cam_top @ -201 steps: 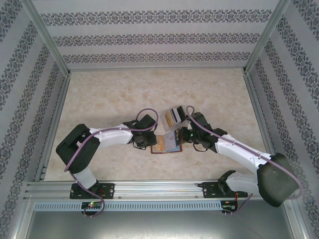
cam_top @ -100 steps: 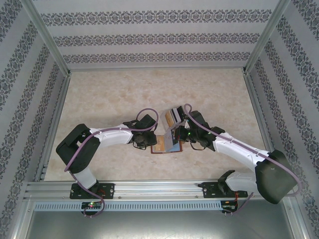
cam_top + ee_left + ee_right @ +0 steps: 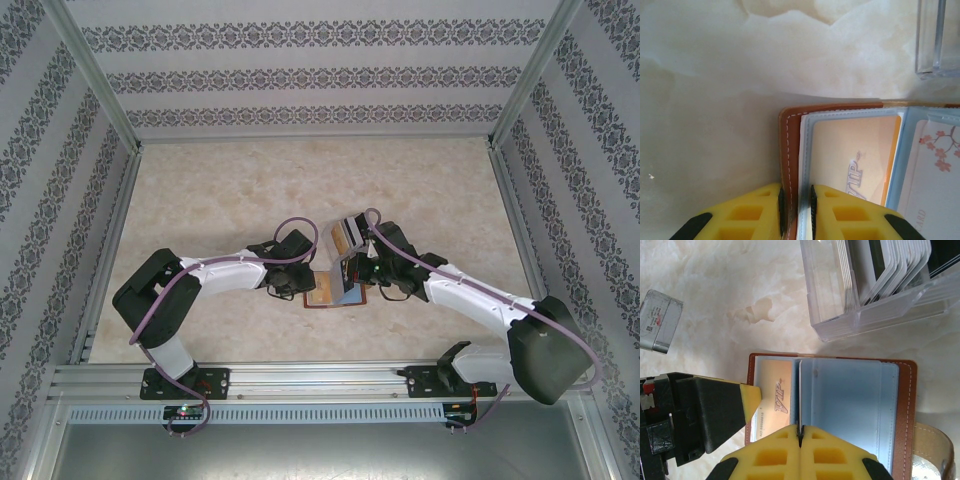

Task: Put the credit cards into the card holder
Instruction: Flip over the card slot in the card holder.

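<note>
1. Card holder (image 3: 850, 405) lies open and flat on the marble table (image 3: 220, 190), at the centre of the top view. It sits just below the clear case (image 3: 840, 315); can't tell if they touch.
2. Look: reddish-brown leather cover with pale stitching round the rim and pale-blue film sleeves inside. The left sleeve holds a tan VIP card (image 3: 855, 155). A white card with pink blossoms (image 3: 935, 160) sits in the leaf at the right of the left wrist view.
3. Credit cards (image 3: 880, 265): the others stand on edge, packed in the clear case at the upper right of the right wrist view. Their edges are white-grey and dark.
4. Left gripper (image 3: 796, 210): narrow, pinched on the cover's left edge together with the sleeve there, at the bottom of its view. Looks like it's pinning the holder down.
5. Right gripper (image 3: 800, 442): fully closed on a thin sleeve leaf (image 3: 800, 390), which stands edge-on at the middle fold.
6. Handling, my read:
   - The holder is light and floppy and will likely skid on the smooth table, so keep one edge pinned.
   - The sleeve film is soft and buckles. Take it at the free edge only, with a light pinch.
   - The cards are light, stiff, slick and thin. Grip one across the faces at an exposed short edge and feed it into the pocket corner first.
</note>
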Controlling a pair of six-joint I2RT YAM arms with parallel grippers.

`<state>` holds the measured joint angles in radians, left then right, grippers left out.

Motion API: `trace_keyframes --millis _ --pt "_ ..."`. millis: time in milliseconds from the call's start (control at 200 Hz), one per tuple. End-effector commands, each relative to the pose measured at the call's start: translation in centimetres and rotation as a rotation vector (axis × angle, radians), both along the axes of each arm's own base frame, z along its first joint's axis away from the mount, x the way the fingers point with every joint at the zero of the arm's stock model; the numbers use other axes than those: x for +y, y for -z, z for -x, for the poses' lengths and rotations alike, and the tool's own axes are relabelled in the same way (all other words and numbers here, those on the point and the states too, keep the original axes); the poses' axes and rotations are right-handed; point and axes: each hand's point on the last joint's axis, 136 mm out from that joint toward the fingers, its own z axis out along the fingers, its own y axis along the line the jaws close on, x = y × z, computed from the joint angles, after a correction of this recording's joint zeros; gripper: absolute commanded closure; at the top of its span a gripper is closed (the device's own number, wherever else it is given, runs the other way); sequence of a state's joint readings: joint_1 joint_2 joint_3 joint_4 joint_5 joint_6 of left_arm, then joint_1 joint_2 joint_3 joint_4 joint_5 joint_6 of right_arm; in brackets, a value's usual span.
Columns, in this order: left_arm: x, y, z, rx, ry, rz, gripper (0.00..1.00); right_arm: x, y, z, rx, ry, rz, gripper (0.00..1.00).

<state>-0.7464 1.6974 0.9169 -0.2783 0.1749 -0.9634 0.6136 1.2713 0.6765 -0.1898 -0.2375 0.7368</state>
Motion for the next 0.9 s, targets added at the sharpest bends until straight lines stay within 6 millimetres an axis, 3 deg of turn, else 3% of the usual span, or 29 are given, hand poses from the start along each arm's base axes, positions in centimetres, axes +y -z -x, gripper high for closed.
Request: trace_keyframes --millis 0,475,894 --pt "-0.3 0.1 0.1 -0.016 0.033 -0.014 0.78 1.6 -1.0 -0.1 -0.003 -0.047 -0.038 1.0" --pt "-0.4 0.0 0.1 -0.021 0.052 -0.013 0.78 0.3 -0.6 -0.2 -0.006 -0.007 0.032 1.0" --pt "-0.4 -0.2 0.0 -0.029 0.051 -0.011 0.79 1.9 -0.5 0.0 0.026 -0.06 -0.02 1.0"
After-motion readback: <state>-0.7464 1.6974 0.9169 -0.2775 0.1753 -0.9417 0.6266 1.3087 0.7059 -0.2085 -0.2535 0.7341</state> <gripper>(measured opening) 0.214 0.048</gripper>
